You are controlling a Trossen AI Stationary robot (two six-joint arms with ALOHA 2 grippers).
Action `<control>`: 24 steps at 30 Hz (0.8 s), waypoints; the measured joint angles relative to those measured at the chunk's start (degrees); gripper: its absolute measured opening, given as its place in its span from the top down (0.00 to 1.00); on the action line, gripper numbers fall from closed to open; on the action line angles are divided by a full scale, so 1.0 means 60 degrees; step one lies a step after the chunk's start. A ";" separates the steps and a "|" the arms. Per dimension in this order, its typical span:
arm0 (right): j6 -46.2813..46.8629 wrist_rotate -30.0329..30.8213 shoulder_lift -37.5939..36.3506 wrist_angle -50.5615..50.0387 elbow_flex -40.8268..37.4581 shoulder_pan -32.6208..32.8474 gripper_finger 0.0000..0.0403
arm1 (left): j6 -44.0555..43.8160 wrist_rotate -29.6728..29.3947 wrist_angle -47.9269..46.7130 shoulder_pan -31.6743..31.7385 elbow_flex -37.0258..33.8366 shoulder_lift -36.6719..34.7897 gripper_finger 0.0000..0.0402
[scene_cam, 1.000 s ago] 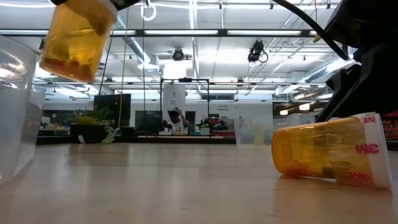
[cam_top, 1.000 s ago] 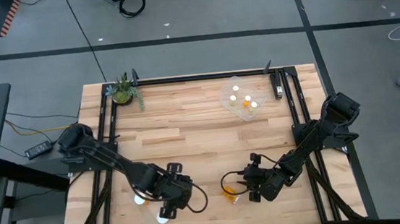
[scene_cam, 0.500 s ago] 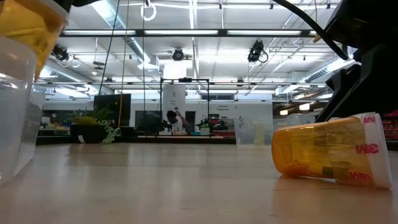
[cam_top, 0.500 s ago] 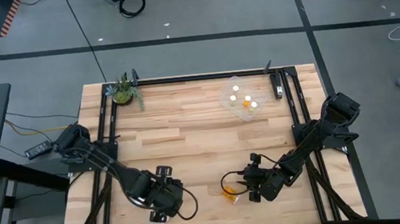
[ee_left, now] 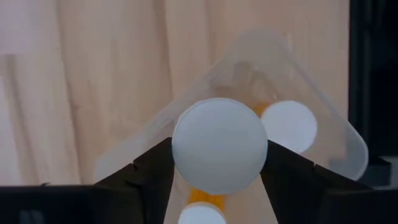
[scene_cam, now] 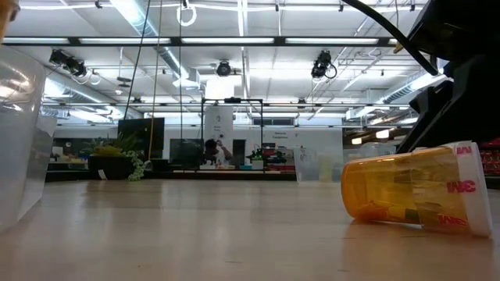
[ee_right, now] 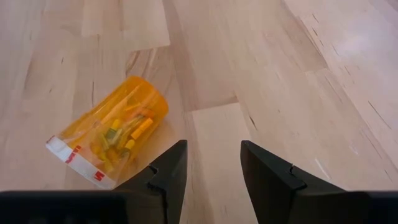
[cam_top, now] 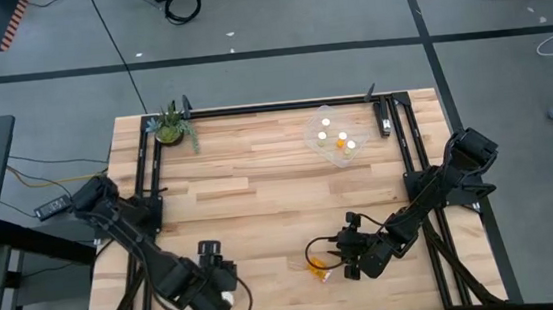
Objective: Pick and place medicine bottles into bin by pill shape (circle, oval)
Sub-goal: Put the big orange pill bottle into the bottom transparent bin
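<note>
From overhead I see my left gripper point(cam_top: 220, 290) at about seven o'clock on the table point(cam_top: 258, 177), near the front edge. Through its wrist camera the two dark fingers point(ee_left: 146, 171) are closed against the sides of a medicine bottle point(ee_left: 219, 144), whose big white cap faces the lens. Directly beneath it sits a clear bin point(ee_left: 336, 134) with two more white-capped bottles inside: one cap point(ee_left: 288, 126) just beside the held cap, another point(ee_left: 202, 214) peeking out below it. From table height that bin's clear wall point(scene_cam: 19, 133) stands at the far left.

My right gripper point(cam_top: 350, 252) rests low at about five o'clock, fingers point(ee_right: 168, 171) parted with bare wood between them, holding nothing. Just beside it, toward the table's middle, a second bottle point(cam_top: 314, 265) lies on its side. The right wrist camera shows it point(ee_right: 109, 140) apart from the fingers, orange body with coloured pieces inside and a red-printed clear band at one end. The level camera shows it point(scene_cam: 414, 190) flat on the wood.

At one o'clock a second clear bin point(cam_top: 336, 137) holds several white-capped bottles. A small potted plant point(cam_top: 171, 125) stands at eleven o'clock.
</note>
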 joint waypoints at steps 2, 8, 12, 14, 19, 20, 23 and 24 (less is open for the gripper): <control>0.0003 0.0000 0.0000 0.0014 0.0000 0.0001 0.61 | -0.0272 -0.0436 -0.0090 -0.0255 0.0000 0.0000 0.46; -0.0011 0.0007 0.0000 0.0109 0.0000 -0.0001 0.61 | -0.1190 -0.0940 -0.0031 -0.0786 -0.0778 0.0000 0.44; -0.0040 0.0069 0.0000 0.0167 0.0000 -0.0002 0.61 | -0.1697 -0.1077 0.0501 -0.0870 -0.1753 0.0007 0.42; -0.0045 0.0073 0.0000 0.0177 0.0000 0.0001 0.61 | -0.1856 -0.1215 0.0918 -0.0870 -0.2171 0.0004 0.43; -0.0045 0.0142 0.0000 0.0234 0.0000 -0.0002 0.61 | -0.2164 -0.1367 0.1755 -0.0859 -0.3112 0.0000 0.47; -0.0045 0.0142 0.0000 0.0236 0.0000 0.0001 0.61 | -0.2252 -0.1480 0.1811 -0.0859 -0.3214 -0.0022 0.47; -0.0048 0.0142 0.0000 0.0240 0.0000 -0.0002 0.61 | -0.2574 -0.1649 0.1789 -0.0867 -0.3398 -0.0035 0.44; -0.0045 0.0142 0.0000 0.0241 0.0000 -0.0002 0.61 | -0.2613 -0.1635 0.1745 -0.0866 -0.3402 -0.0036 0.42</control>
